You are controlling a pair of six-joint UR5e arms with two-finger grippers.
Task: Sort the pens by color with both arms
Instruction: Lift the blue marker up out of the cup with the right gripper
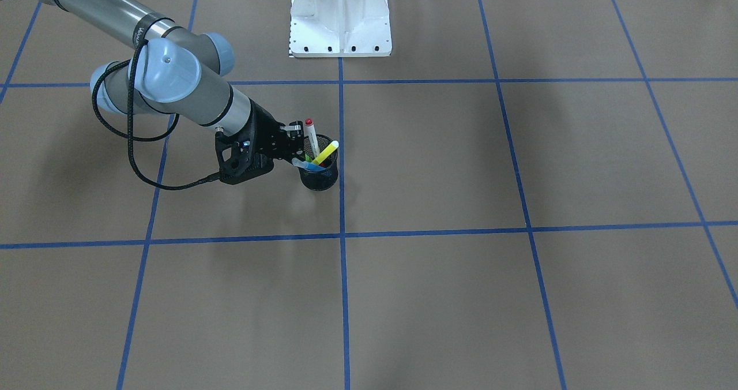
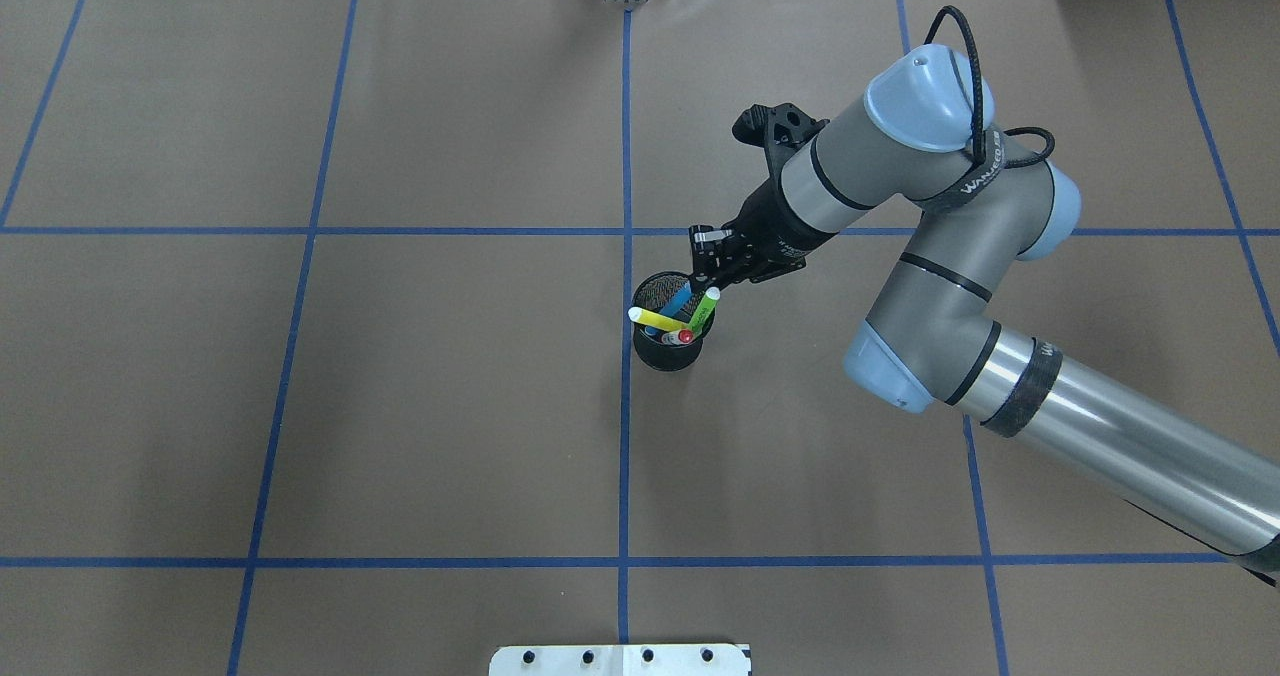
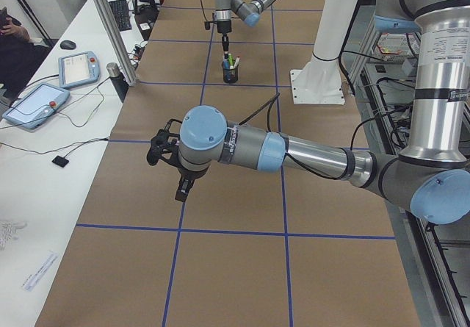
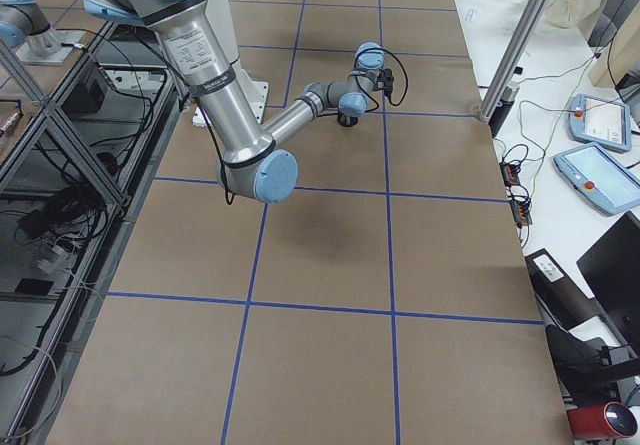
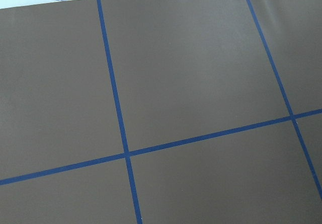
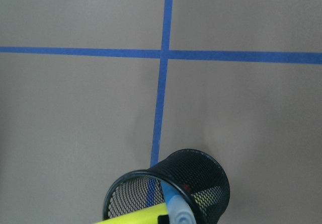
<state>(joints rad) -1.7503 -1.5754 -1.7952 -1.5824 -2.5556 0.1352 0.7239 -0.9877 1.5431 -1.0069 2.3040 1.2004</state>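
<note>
**Status: all four pens in the cup, right gripper at its rim**

1. My left arm (image 3: 242, 149), smooth grey and silver tube with light blue joint caps, holds the left gripper (image 3: 181, 192) well apart from the black mesh cup (image 2: 667, 356), toward my left end of the table (image 2: 450, 406). The gripper is a black skeletal frame pointing down over the matte brown table covering. It shows only in a side view, so I cannot tell whether its jaws are parted or closed. Its wrist camera records only brown covering, crossed blue tape lines (image 5: 116, 98) and a white label cut off at the top edge.

2. The cup is a round container of fine wire mesh, standing upright just beside a tape line. All four pens stand in it, leaning outward.
   - The yellow highlighter (image 2: 655, 317) is a slim barrel with a pale tip, leaning to the cup's left.
   - The blue pen (image 2: 681, 301) has a clear cap.
   - The white-barrelled pen (image 1: 311, 137) has a rounded red end and stands nearly upright.
   - The lime green highlighter (image 2: 705, 310) leans to the cup's right.
   - The mesh wall blurs every lower barrel.
   - From the front, the green highlighter is mostly hidden behind the blue pen.

3. My right gripper (image 2: 706, 268) is at the cup's rim on its far right side, close to the green highlighter's tip. The black fingers merge with the dark mesh, so I cannot tell whether they are clenched, released or touching a pen. My right arm (image 2: 930, 286) runs off to the cup's right. Its wrist camera cuts off the yellow highlighter and the blue pen at the bottom edge.
</note>
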